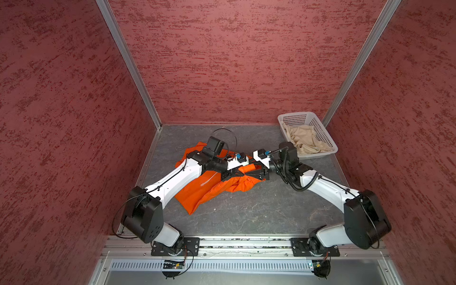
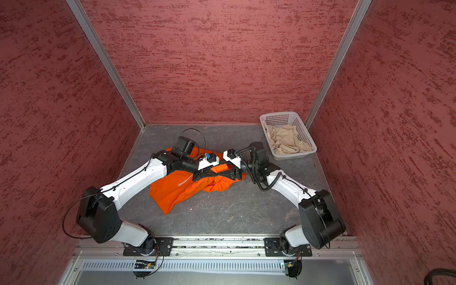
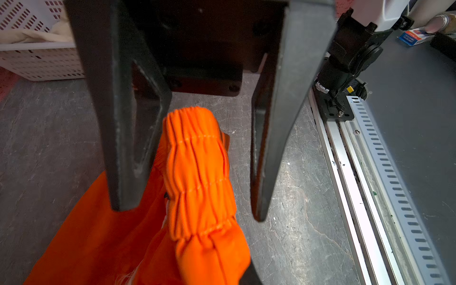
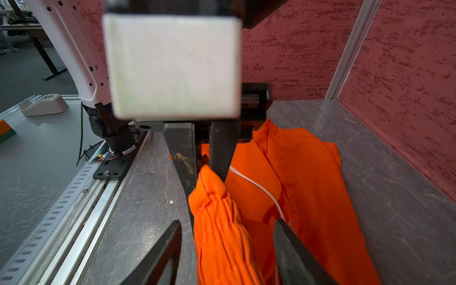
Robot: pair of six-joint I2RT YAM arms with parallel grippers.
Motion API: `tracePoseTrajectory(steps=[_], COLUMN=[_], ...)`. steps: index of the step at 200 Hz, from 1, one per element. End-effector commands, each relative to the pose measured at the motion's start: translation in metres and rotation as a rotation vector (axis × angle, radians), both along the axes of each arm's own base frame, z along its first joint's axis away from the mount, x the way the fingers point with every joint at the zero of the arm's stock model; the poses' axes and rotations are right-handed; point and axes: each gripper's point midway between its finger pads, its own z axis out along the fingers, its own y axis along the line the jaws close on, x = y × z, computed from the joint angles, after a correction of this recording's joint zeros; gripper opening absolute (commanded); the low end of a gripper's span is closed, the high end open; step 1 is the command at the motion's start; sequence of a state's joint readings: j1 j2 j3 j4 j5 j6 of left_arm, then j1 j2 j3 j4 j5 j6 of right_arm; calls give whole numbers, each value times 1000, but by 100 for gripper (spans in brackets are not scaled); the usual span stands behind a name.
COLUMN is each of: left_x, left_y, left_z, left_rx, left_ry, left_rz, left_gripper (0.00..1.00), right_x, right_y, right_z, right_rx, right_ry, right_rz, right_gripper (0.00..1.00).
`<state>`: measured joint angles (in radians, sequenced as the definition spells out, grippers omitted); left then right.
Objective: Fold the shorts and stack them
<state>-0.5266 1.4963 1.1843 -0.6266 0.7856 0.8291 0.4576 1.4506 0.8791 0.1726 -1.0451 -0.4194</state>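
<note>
The orange shorts (image 1: 197,192) (image 2: 172,190) lie crumpled mid-table, part of them under my left arm. My left gripper (image 1: 240,174) (image 4: 209,170) is shut on a bunched end of their gathered waistband (image 4: 214,197) and holds it well off the table. My right gripper (image 1: 249,175) (image 4: 227,225) faces it tip to tip, open, one finger on each side of the same waistband (image 3: 197,160) without pinching it. A white drawstring (image 4: 256,185) trails over the cloth. The beige shorts (image 1: 304,140) (image 2: 286,139) lie crumpled inside the basket.
The white perforated basket (image 1: 320,130) (image 2: 302,130) stands at the back right corner, just behind my right arm. Red walls close three sides. An aluminium rail (image 1: 246,243) with both arm bases runs along the front edge. Bare grey tabletop (image 1: 259,209) lies in front of the orange shorts.
</note>
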Motion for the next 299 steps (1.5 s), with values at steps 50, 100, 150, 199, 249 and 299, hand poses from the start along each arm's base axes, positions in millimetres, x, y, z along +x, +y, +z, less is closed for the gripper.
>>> tracePoseTrajectory(steps=[50,100,150,199,249,299], left_x=[25,56,64,71,78,84], left_y=[9,47,72,86,79,83], left_z=[2,-25,-46,-52,-39,-39], left_rx=[-38,30,66,53,-18,-30], left_ry=[-50,-74,-55,-39,-40,-42], left_rz=[148,409,560,644,660,687], left_gripper=[29,42,42,42,42,43], right_x=[18,27,37,44,44,43], right_y=[-4,-20,-38,-54,-68,-80], right_z=[33,98,156,210,267,305], right_rx=[13,69,118,139,179,171], right_ry=[-99,-205,-261,-312,-372,-436], right_rz=[-127,-263,-365,-469,-560,-630], right_gripper=[6,0,0,0,0,0])
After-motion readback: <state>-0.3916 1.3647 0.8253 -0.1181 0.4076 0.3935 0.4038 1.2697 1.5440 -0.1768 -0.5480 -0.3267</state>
